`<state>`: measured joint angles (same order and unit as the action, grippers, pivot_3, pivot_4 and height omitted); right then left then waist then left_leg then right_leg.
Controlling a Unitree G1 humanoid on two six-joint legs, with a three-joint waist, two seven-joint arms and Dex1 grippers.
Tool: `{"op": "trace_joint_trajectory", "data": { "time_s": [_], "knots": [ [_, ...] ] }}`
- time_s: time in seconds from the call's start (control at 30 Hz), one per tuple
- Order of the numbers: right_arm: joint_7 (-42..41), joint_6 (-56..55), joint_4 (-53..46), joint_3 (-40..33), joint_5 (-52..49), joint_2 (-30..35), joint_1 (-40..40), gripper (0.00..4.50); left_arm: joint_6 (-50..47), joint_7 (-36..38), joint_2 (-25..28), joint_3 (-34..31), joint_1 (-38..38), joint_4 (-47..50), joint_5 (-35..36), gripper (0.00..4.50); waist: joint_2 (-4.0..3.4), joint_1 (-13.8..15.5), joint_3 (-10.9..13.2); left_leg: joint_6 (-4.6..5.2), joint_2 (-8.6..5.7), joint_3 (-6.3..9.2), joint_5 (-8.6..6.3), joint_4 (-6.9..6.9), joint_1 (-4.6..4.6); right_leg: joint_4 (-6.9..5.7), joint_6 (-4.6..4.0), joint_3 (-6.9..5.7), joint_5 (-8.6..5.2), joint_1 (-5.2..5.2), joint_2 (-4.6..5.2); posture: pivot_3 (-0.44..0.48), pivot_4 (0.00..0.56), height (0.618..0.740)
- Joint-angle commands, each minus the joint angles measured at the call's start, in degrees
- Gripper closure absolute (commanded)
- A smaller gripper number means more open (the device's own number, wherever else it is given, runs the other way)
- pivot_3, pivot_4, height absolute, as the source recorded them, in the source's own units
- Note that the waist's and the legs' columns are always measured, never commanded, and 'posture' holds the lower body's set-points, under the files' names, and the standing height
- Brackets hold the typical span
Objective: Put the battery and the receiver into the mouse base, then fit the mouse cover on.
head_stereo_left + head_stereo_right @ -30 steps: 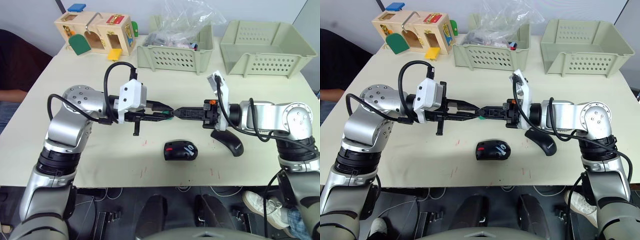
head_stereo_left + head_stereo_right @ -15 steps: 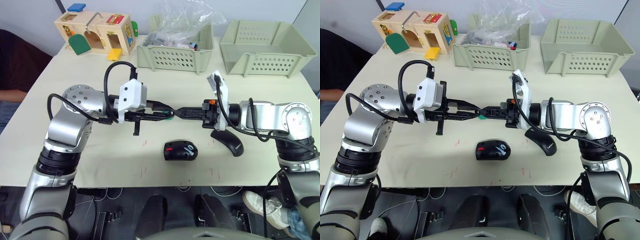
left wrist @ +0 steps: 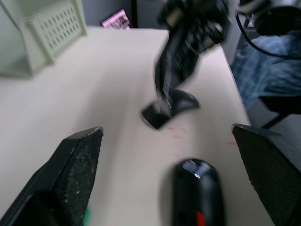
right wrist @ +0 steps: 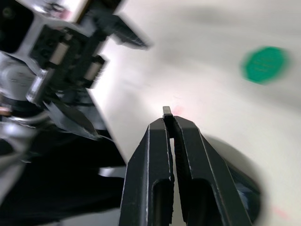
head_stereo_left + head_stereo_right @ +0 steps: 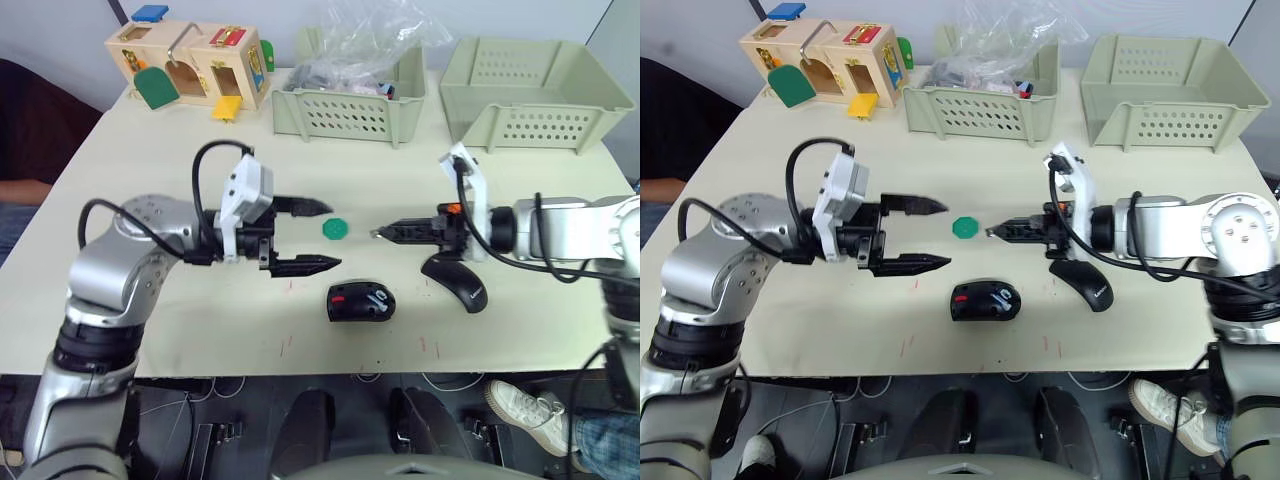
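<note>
mouse base [image 5: 361, 300] uncovered, mouse cover [image 5: 457, 282] beside it; right gripper [image 5: 380, 235] pinches small receiver, left gripper [image 5: 322, 235] wide, empty.

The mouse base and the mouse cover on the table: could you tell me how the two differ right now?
The mouse base is an oval body with a hollowed top and a red patch inside; the mouse cover is a smooth all-black curved shell. The mouse base lies in front of the green disc, between the two arms; the mouse cover lies under the right gripper. Both are black, rest on the table, and are held by neither gripper.
</note>
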<state>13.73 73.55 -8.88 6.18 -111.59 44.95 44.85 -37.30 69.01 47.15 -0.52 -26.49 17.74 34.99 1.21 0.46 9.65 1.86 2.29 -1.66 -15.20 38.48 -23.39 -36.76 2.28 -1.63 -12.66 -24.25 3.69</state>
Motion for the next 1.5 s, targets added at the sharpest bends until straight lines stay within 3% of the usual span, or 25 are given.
{"op": "trace_joint_trajectory", "data": {
  "time_s": [0.03,0.2,0.57,1.03,1.5],
  "knots": [
    [-2.5,1.5,-4.1,3.8,-1.4,4.9,5.1,4.5,2.9,1.2,1.2,0.5,4.2,3.7,-0.9,0.08,-0.01,-0.2,0.0,0.0,0.0,-0.01,0.0,0.04,-0.23,-0.06,-0.01,0.02,0.0,-0.27,-0.01,0.0,0.15,0.74],
    [-2.5,1.5,-5.6,9.2,-1.4,8.9,10.7,4.5,8.0,2.0,1.0,4.2,8.3,2.7,-5.3,0.08,-0.02,-0.2,0.0,0.0,0.0,-0.07,0.01,0.05,-0.42,-0.09,-0.02,-0.01,0.01,-0.47,-0.01,0.0,0.15,0.74],
    [-4.8,5.4,-5.9,22.5,-1.4,12.2,24.5,4.5,17.2,0.3,-3.1,11.0,9.0,-2.5,-14.4,0.08,-0.1,0.3,0.1,0.0,0.0,-0.2,0.0,0.06,-0.49,-0.06,-0.02,0.04,0.01,-0.56,0.02,0.0,0.15,0.74],
    [-0.6,4.2,-5.5,29.6,-1.4,9.8,26.4,4.5,22.0,-1.1,-8.1,16.9,5.7,-6.3,-21.6,0.08,-0.11,0.2,0.1,0.0,0.0,-0.18,0.01,0.1,-0.5,-0.1,-0.02,0.04,0.03,-0.56,0.04,0.0,0.15,0.74],
    [0.3,4.4,-3.4,30.7,-1.4,7.7,27.4,4.5,21.6,-1.3,-10.3,19.3,3.2,-8.1,-24.3,0.08,-0.11,0.2,0.1,0.0,0.0,-0.17,0.01,0.15,-0.51,-0.15,-0.02,0.05,0.03,-0.56,0.04,0.0,0.15,0.74]
  ]
}}
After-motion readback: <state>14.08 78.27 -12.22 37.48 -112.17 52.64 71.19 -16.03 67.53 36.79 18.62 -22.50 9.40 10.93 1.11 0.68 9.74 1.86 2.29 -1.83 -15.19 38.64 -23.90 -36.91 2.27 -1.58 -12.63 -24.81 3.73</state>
